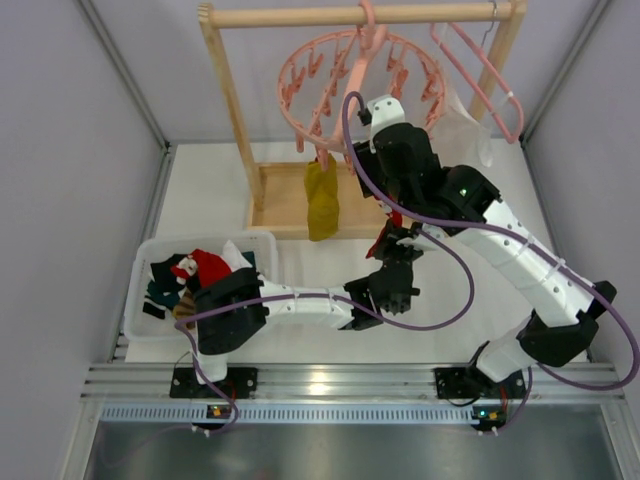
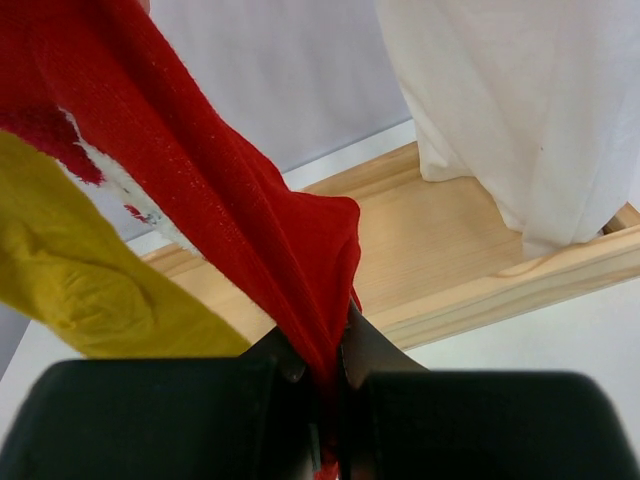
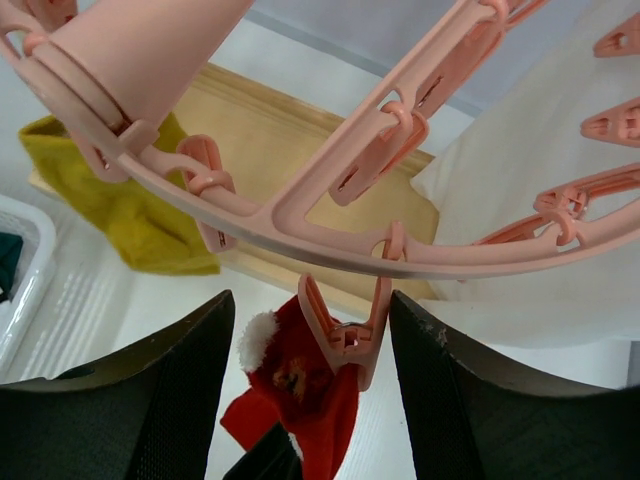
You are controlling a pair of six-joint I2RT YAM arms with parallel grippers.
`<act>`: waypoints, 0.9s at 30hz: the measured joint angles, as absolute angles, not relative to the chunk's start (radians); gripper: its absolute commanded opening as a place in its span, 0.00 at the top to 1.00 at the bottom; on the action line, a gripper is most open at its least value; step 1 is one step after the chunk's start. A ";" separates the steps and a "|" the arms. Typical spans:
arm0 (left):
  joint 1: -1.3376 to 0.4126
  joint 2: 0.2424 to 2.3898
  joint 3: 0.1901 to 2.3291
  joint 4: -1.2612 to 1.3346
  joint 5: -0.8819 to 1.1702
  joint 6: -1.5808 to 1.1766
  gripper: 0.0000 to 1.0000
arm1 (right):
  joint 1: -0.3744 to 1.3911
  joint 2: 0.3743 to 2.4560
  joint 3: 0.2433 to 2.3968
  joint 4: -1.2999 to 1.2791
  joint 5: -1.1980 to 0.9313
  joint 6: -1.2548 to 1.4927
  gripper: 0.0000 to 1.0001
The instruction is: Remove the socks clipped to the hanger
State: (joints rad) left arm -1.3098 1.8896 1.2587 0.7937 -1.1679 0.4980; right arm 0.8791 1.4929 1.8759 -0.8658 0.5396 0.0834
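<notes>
The left gripper (image 2: 322,372) is pressed together on the lower end of a red sock (image 2: 250,220). In the left wrist view the sock's long axis runs from the pinch up toward 11 o'clock. The right gripper (image 3: 310,315) is spread wide, one finger on either side of the clip (image 3: 345,335) holding that sock. The hanger (image 1: 300,80) hangs at the desk's (image 1: 200,200) 12 o'clock. A mustard sock (image 1: 322,200) dangles lengthwise from its 7 o'clock rim.

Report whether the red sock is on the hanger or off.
On. The right wrist view shows a pink clip under the hanger pinching the red sock; the left tool is shut on its lower end.
</notes>
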 measured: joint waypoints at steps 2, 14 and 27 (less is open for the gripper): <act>-1.310 1.890 1.259 0.794 -1.168 0.498 1.00 | 0.884 1.502 1.882 -0.866 0.575 0.078 0.39; -1.311 1.890 1.259 0.793 -1.168 0.498 1.00 | 0.888 1.533 1.887 -0.860 0.661 0.061 0.80; -1.291 1.774 0.997 0.784 -1.193 0.360 1.00 | 0.889 1.533 1.894 -0.852 0.626 0.063 0.65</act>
